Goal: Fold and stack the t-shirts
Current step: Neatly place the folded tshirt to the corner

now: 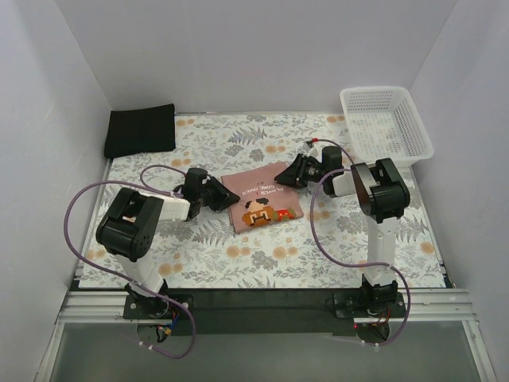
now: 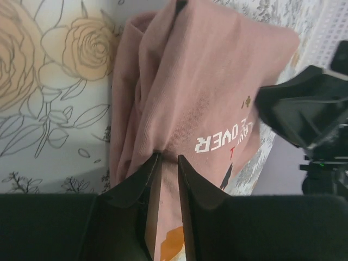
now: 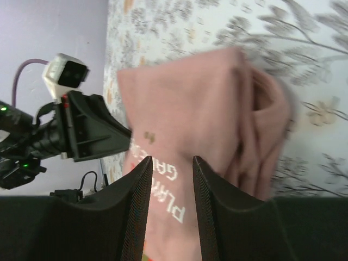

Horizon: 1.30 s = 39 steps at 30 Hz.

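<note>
The dusty pink t-shirt point(image 1: 261, 200) lies folded mid-table, print and white lettering up. My left gripper point(image 1: 225, 196) is at its left edge. In the left wrist view the jaws point(image 2: 168, 156) stand nearly closed, with the pink cloth point(image 2: 206, 81) lying beneath the tips. My right gripper point(image 1: 289, 172) is at the shirt's far right corner. In the right wrist view point(image 3: 171, 159) its jaws stand apart over the lettered cloth point(image 3: 190, 98), which is blurred. The plain black t-shirt point(image 1: 141, 130) lies folded at the back left corner.
A white lattice basket point(image 1: 386, 122) stands at the back right. The floral table cloth point(image 1: 238, 255) covers the table, with white walls on three sides. The right arm's gripper shows in the left wrist view point(image 2: 304, 114), and the left arm's gripper shows in the right wrist view point(image 3: 81, 133).
</note>
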### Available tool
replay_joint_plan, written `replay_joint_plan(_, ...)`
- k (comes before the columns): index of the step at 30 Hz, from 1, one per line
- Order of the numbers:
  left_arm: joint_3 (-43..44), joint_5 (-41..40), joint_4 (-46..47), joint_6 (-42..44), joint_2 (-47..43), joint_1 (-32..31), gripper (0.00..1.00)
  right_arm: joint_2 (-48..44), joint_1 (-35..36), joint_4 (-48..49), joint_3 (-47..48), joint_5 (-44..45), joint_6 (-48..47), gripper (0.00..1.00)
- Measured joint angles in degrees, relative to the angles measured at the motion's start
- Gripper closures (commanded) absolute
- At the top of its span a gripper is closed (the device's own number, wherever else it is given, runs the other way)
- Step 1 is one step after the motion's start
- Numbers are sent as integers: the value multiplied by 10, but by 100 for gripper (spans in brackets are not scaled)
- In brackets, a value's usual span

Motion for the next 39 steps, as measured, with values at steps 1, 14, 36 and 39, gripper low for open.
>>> replay_joint_plan(1,3,4,8,-1,5,2,83,16,-1,0,0,3,2,58)
replay_joint_plan(14,7,45,36,7,16,40,63,23,-38,73,-33,-5,12,56)
replay_joint_plan(36,67,-258,-384,230,-391,59,2,-297,251,-414,-22,313,-422,2)
replay_joint_plan(39,46,-271,-416,235,-399,60,2,-294,335,-469,-4,396,-473,2)
